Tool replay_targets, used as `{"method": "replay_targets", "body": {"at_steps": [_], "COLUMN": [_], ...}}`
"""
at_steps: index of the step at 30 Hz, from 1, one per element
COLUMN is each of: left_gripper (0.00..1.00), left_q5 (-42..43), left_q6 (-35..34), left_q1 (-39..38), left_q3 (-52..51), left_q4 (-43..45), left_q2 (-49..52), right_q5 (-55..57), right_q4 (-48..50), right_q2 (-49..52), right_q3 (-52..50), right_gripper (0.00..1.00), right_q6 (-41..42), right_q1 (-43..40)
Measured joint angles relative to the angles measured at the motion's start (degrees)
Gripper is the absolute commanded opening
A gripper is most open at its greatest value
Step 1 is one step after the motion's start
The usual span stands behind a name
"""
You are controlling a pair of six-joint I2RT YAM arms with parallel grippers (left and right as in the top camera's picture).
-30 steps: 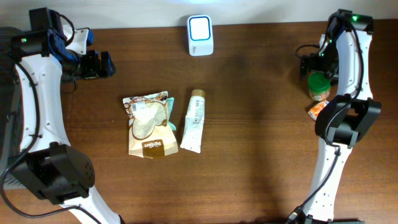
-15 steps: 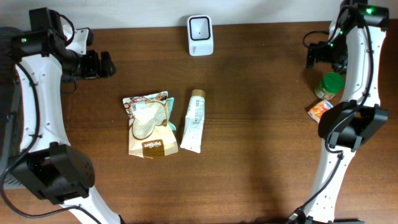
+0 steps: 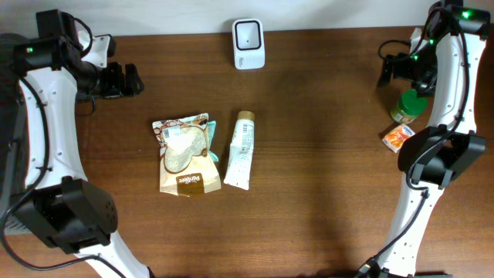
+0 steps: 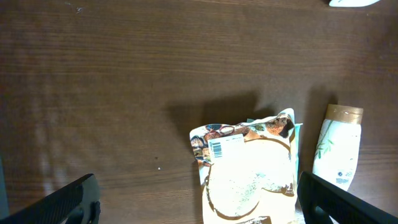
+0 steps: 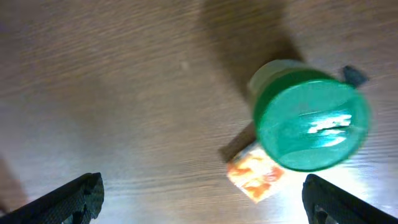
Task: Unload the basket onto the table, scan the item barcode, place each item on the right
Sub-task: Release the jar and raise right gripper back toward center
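scanner (image 3: 248, 44) at far edge of table (image 3: 324, 193), centre. pouch (image 3: 184, 155) mid-table, tube (image 3: 241, 149) just right of it. jar (image 3: 407, 107) far right, small packet (image 3: 397, 137) just in front of it.

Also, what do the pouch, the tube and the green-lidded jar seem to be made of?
Pouch: probably glossy plastic film, crinkled and reflecting light.
Tube: likely soft matte plastic, flattened bottom end.
Jar: green lid looks like shiny plastic, bright glare; body unclear.
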Motion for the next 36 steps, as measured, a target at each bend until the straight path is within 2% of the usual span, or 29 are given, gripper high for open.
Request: {"method": "replay_targets", "body": {"at_steps": [7, 15, 20, 30, 36], "left_gripper": [0.99, 0.99, 0.99, 0.99, 0.99], "left_q5": [0.0, 0.0, 0.0, 0.0, 0.02], "left_q6": [0.0, 0.0, 0.0, 0.0, 0.0], "left_q1": [0.0, 0.0, 0.0, 0.0, 0.0], "left_q3": [0.0, 0.0, 0.0, 0.0, 0.0], "left_q4": [0.0, 0.0, -0.02, 0.0, -0.02], "left_q2": [0.0, 0.0, 0.0, 0.0, 0.0], "right_q5": [-11.39, -15.02, -20.92, -25.09, -28.68], "right_q4": [0.02, 0.02, 0.02, 0.02, 0.02], "right_q2": [0.0, 0.0, 0.0, 0.0, 0.0], "right_q3": [0.0, 0.0, 0.0, 0.0, 0.0], "right_gripper": [0.98, 0.98, 0.98, 0.98, 0.98], "right_q6": [-2.64, -3.82, -8.63, -14.1, -14.38], "right_q1": [0.0, 0.09, 1.81, 17.66, 22.93]}}
